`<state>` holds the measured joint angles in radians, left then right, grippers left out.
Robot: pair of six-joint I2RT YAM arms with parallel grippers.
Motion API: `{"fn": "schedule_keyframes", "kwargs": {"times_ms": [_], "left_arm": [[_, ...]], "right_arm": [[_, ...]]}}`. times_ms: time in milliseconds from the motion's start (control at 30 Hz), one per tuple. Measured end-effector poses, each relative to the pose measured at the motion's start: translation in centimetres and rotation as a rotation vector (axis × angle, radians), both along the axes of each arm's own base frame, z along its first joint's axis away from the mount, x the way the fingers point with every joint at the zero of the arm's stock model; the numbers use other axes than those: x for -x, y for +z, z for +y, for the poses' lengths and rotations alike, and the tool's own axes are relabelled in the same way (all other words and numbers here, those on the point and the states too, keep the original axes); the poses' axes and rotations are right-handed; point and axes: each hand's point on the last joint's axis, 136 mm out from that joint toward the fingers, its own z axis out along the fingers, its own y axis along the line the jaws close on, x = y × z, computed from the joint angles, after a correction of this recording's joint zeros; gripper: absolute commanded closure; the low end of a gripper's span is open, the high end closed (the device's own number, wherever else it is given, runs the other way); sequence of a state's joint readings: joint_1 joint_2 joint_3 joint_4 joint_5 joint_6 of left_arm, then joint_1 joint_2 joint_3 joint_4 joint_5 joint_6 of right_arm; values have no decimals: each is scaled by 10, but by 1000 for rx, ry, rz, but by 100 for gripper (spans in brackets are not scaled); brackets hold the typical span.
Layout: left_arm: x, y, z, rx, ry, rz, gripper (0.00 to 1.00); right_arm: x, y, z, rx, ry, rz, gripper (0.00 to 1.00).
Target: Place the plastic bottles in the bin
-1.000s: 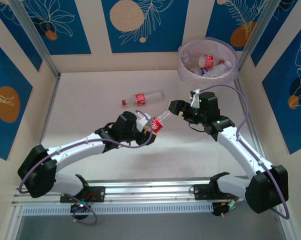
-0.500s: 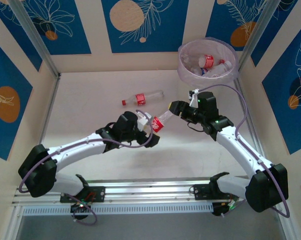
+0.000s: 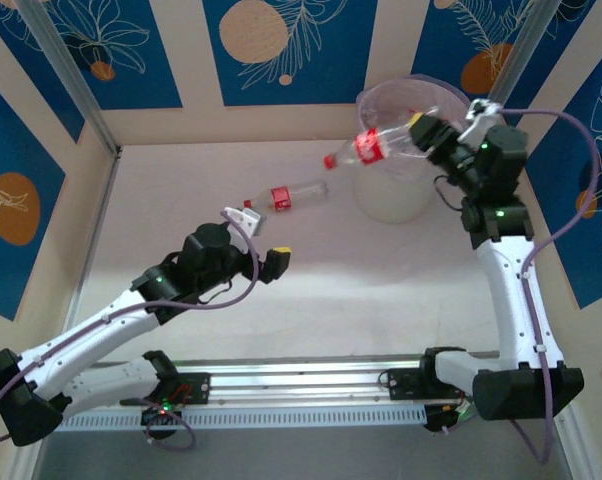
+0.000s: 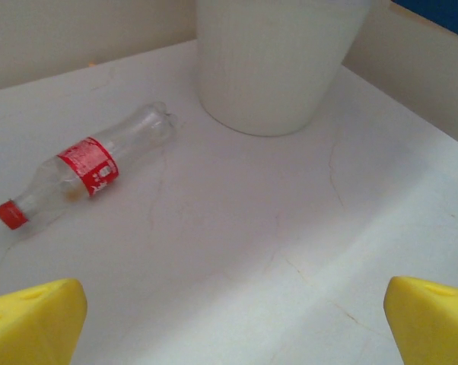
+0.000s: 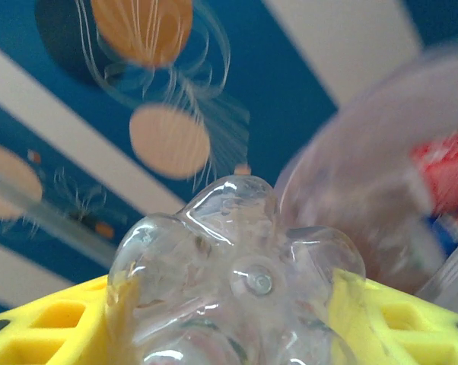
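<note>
My right gripper [image 3: 428, 134] is shut on the base of a clear bottle with a red label [image 3: 377, 147]. It holds the bottle nearly level in the air at the bin's [image 3: 393, 196] near-left rim, red cap pointing left. The right wrist view shows the bottle's lobed base [image 5: 236, 266] between the yellow fingers [image 5: 46, 331], with the bin [image 5: 366, 205] behind it and a red label [image 5: 446, 171] inside. A second clear bottle [image 3: 286, 195] [image 4: 81, 169] lies on the table left of the bin [image 4: 275, 68]. My left gripper [image 3: 256, 238] [image 4: 233, 327] hangs open over the table's middle, holding nothing.
The white table [image 3: 341, 290] is walled by blue and cream panels. Metal posts [image 3: 71, 85] stand at the back corners. The bin sits in the far right corner, close to the right post [image 3: 511, 60].
The left gripper let go of the bottle, opened and drew back to the left. The right arm carried the bottle up and to the far right, to the bin.
</note>
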<state>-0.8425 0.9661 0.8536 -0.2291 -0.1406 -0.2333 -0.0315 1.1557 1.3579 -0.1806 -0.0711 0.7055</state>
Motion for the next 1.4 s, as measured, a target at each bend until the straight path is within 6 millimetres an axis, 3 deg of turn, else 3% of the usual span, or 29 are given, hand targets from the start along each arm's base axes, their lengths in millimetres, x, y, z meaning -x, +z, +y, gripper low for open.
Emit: {"fn": "schedule_keyframes", "kwargs": {"times_ms": [67,167,333,500,1067,1233,1400], "left_arm": [[0,-9,3,-13,12,13,0],[2,-23,6,-44,19,46,0],[2,-28,7,-54,28,63,0],[2,-30,8,-58,33,66,0],[0,-41,8,-82,40,84,0],[-2,-46,7,-96,40,95,0],[-3,-47,8,-96,44,96,0]], "right_arm": [[-6,18,-26,-6,-76,-39,45],[-23,24,-56,-13,-157,-49,45],[-53,-6,-93,-28,-244,33,46],[-72,-34,-114,-38,-278,111,46],[-105,-59,-106,-9,-168,221,35],[-122,-77,-103,7,-124,281,24],[-131,-86,-101,31,-88,328,5]]}}
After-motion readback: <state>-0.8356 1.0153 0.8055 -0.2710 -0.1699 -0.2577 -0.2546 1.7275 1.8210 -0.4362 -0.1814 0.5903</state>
